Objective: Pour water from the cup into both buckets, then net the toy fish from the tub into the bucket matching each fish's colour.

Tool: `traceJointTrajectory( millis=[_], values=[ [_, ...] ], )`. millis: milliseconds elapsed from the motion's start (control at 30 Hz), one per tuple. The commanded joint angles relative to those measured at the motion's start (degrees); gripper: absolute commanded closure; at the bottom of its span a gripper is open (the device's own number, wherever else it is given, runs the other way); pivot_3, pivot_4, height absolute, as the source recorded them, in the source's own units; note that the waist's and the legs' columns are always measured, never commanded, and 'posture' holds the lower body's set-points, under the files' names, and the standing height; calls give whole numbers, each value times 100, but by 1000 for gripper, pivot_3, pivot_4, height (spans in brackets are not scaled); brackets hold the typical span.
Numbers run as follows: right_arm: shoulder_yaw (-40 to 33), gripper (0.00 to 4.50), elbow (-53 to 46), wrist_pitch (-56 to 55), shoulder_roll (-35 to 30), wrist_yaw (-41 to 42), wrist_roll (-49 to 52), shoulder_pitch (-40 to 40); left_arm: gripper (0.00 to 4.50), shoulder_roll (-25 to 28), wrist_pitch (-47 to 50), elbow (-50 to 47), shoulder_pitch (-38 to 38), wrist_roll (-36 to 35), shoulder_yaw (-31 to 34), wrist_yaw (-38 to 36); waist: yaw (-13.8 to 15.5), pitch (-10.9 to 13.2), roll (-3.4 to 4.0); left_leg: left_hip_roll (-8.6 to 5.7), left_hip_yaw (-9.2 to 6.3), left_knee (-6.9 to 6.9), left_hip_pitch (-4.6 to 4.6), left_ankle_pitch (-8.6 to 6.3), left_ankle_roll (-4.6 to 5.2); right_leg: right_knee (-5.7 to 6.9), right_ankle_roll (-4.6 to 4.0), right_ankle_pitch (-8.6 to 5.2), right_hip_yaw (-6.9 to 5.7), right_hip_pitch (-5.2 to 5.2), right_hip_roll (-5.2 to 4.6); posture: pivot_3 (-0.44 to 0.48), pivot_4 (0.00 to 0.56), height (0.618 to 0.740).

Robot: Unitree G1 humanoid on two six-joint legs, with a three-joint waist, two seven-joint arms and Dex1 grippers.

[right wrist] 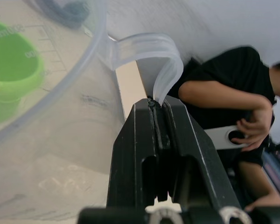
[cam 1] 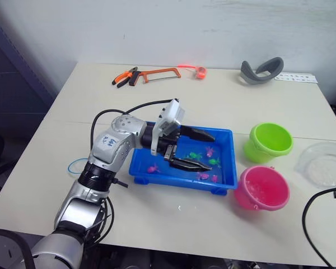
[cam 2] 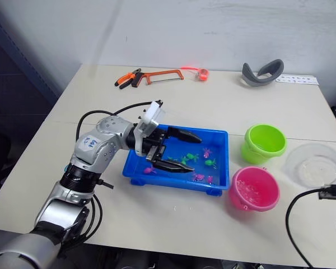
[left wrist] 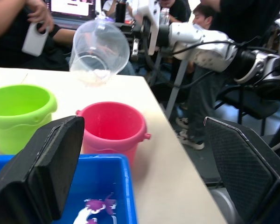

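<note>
Overhead, head views: left pincer [cam 1: 193, 148] hangs spread wide over the blue tub [cam 1: 224, 182], empty; the pink and green toy fish [cam 1: 210, 151] all lie in the tub. Green bucket [cam 1: 267, 142] and pink bucket [cam 1: 261, 188] stand just beside it on the counter [cam 1: 173, 106]; the pink one seems to hold water.

Left wrist view: the clear cup [left wrist: 99, 51] hangs tilted beyond the buckets.

Right wrist view: right pincer [right wrist: 157, 116] is clamped on the cup's handle. Pouring looks near done; netting has not begun.
</note>
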Motion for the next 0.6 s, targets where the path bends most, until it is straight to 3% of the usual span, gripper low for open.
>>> traceJointTrajectory(
  millis=[33,133,367,500,600],
  values=[
    [-233,4468,75,553,-428,-244,108,-393,0,-185,-225,336,-262,374,-32,396,11,0,0,0,-2,-1,-1,0,1,1,0,0,2,0,0,0,150,740],
    [-64,4468,317,817,-793,-417,-126,-761,0,-379,-196,666,-433,614,-11,754,22,0,0,0,-2,-4,-8,1,2,4,0,0,3,-5,0,0,150,740],
    [1078,4468,1041,785,-1647,-719,-1179,-1491,0,-697,-101,1037,-630,891,122,1319,19,0,0,1,15,-10,-26,1,5,15,1,0,-1,-42,0,0,150,740],
    [1569,4468,1314,708,-1901,-843,-1631,-1813,0,-732,-94,988,-607,877,150,1355,23,0,0,0,28,16,-100,6,11,58,3,1,7,-127,-4,0,150,740],
    [1956,4468,1458,545,-2153,-873,-2064,-1924,0,-707,-72,852,-541,841,159,1324,20,0,0,-2,29,19,-102,7,13,65,3,1,7,-134,-6,0,150,740]
  ],
)
